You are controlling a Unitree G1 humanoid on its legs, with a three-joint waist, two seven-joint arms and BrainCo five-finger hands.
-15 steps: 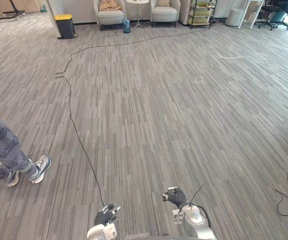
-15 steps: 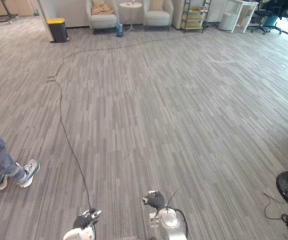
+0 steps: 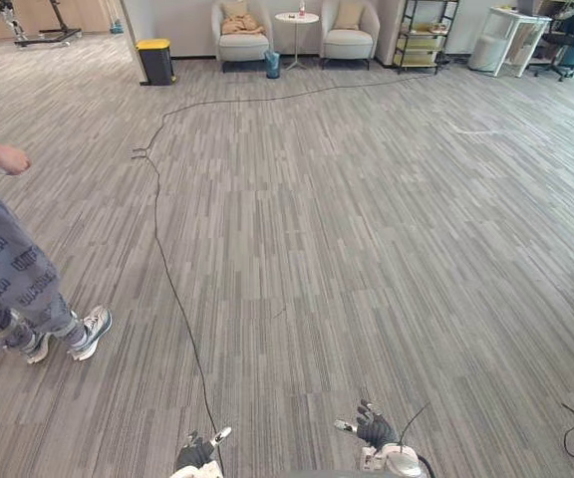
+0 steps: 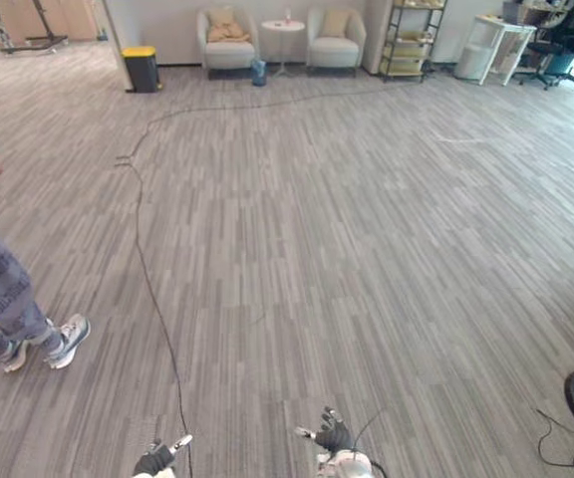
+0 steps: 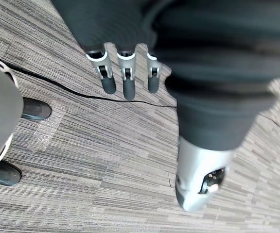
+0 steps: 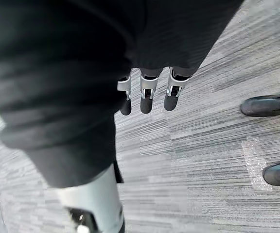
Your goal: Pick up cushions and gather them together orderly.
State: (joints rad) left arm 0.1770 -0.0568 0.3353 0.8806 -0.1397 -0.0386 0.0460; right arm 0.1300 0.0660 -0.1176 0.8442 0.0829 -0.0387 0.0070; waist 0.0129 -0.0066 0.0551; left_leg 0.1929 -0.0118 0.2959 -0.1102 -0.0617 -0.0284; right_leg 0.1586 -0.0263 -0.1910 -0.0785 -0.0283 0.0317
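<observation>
- Left hand (image 3: pixel 197 456) and right hand (image 3: pixel 376 430) are held at 6 o'clock, fingers straight, nothing grasped.
- What look like cushions (image 3: pixel 239 20) are seen on armchairs (image 3: pixel 244 46) at 12 o'clock.

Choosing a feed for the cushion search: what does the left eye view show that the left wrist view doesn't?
Left eye view adds: cushions on two armchairs by the far wall, a person at left, the right hand. Left wrist view adds: straight, empty fingers up close. Shared: left hand, grey carpet.
</observation>
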